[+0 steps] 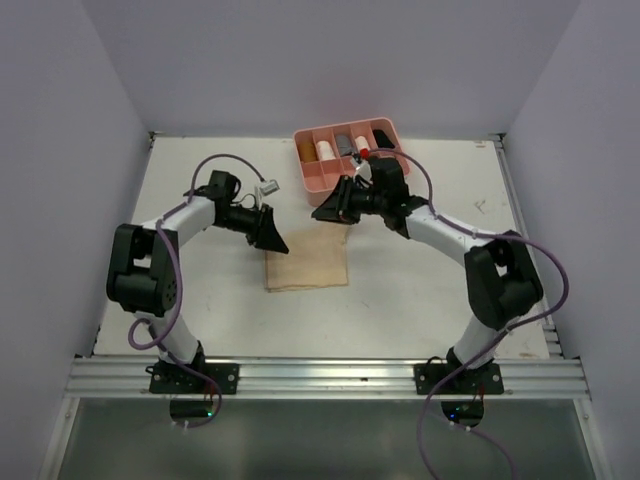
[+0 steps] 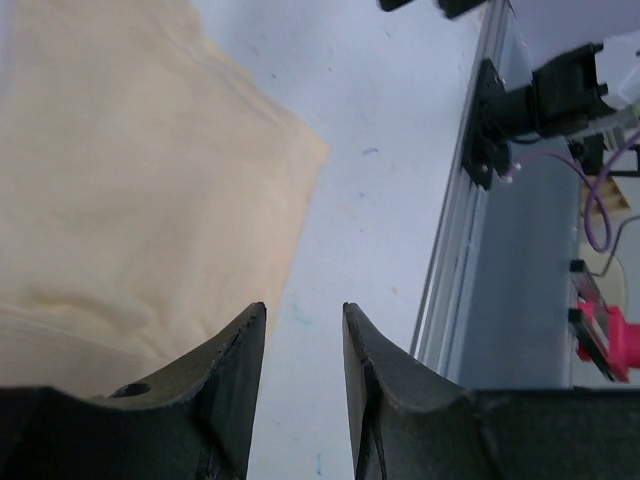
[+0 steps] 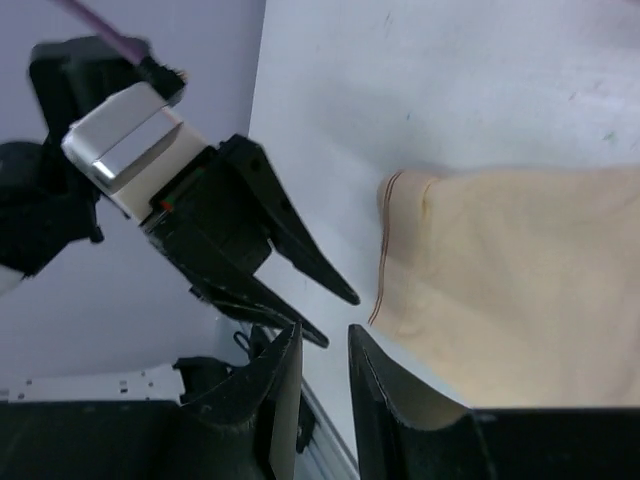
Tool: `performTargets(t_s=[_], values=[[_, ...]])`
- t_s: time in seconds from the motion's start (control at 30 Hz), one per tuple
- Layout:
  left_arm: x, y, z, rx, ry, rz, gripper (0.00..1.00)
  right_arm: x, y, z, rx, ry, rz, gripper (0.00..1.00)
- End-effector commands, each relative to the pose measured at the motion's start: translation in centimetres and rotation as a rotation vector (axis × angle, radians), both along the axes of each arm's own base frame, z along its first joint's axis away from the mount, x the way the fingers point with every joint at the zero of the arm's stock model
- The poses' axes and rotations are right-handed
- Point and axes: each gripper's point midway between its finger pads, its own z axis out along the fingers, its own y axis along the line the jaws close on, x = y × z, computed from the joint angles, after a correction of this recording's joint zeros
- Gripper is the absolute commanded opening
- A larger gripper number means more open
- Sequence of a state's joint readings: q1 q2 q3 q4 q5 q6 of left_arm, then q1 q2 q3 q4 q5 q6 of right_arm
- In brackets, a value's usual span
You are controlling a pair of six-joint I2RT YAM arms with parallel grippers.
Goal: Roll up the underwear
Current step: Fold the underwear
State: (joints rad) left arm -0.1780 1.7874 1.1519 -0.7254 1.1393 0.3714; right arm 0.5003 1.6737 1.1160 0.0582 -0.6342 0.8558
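Left gripper (image 1: 277, 241) and right gripper (image 1: 322, 212) poised at the far corners of the tan underwear (image 1: 307, 262), fingers narrowly apart, empty.

- Soft, even light from above fills the top view; the white counter (image 1: 200, 300) is bright, with no glare.
- The arms (image 1: 160, 265) throw only faint, short shadows there.
- The side walls (image 1: 60, 150) take a cool lilac cast.
- Left wrist view: the left hand (image 2: 303, 310) is dark and soft-edged, and the tan cloth (image 2: 130, 180) looks pale and slightly washed out.
- Right wrist view: the right hand (image 3: 323, 330) is a near-black, clear-edged shape, while the cloth's seam beyond is slightly blurred.
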Motion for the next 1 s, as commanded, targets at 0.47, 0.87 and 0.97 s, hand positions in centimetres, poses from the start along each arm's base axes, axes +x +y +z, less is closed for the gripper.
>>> performTargets(t_s=[0.47,0.87,0.97], values=[[7.1,4.7,-12.1,0.142,0.25,0.494,0.35,7.9,-3.4,-16.5,-0.1,0.201,-0.197,0.24],[3.9,3.8,-11.4,0.201,0.088,0.195,0.36,1.0,-6.6,-16.5,-0.155,0.206,-0.186,0.25],[2.7,3.3,-11.4,0.223,0.062,0.12,0.36,0.0,-7.5,-16.6,-0.195,0.214,-0.202,0.23]])
